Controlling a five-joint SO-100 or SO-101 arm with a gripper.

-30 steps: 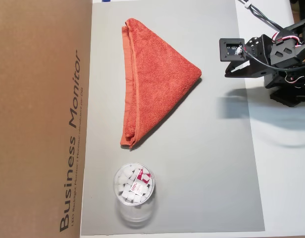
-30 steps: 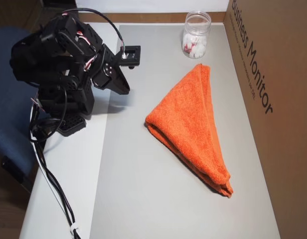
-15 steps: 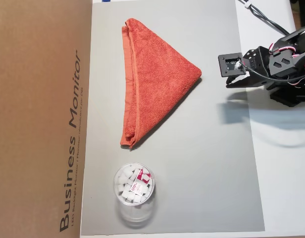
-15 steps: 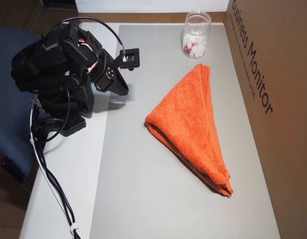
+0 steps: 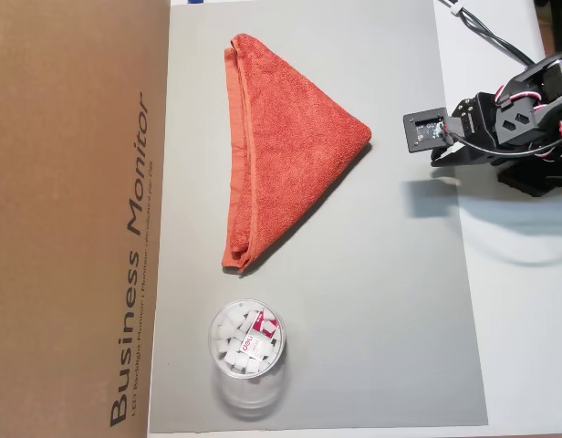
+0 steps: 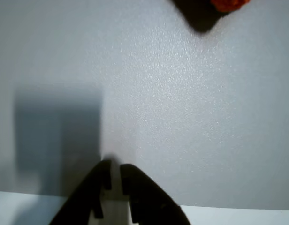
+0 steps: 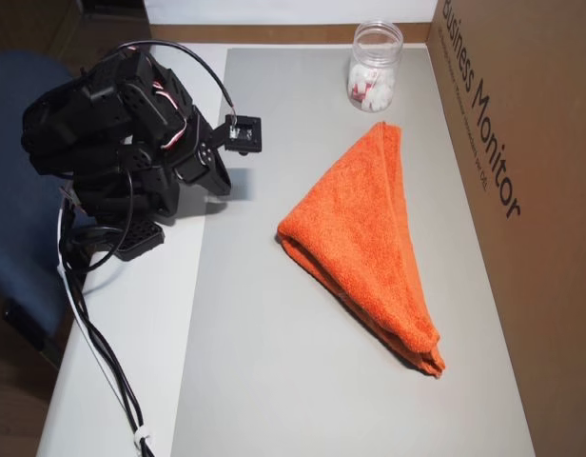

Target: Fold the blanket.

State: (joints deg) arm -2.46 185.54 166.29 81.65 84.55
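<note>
A: What differs from a second ago?

B: The arm (image 7: 122,143) has pulled back toward its base. In an overhead view the gripper (image 5: 442,155) sits nearer the mat's right edge than before, and its shadow on the mat has shrunk. The blanket and the cup have not moved.

A: And the jaws?

B: In the wrist view the gripper (image 6: 115,174) has its two dark fingers side by side with only a thin slit between them, closed and holding nothing, hanging over bare grey mat.

A: Where is the blanket?

B: The blanket (image 5: 276,146) lies folded into a triangle on the grey mat (image 5: 381,301), its long hemmed edge close beside the cardboard box (image 5: 71,219), its point aimed at the gripper but well apart from it. In the wrist view only an orange tip (image 6: 227,4) shows at the top edge.

A: The surroundings?

B: The mat lies on a white table (image 7: 122,324). A clear plastic cup (image 5: 247,342) holding small white pieces stands on the mat near one end of the blanket's hemmed edge. The box is printed "Business Monitor". A blue chair (image 7: 12,219) stands behind the arm, and black cables (image 7: 98,352) trail across the table.
</note>
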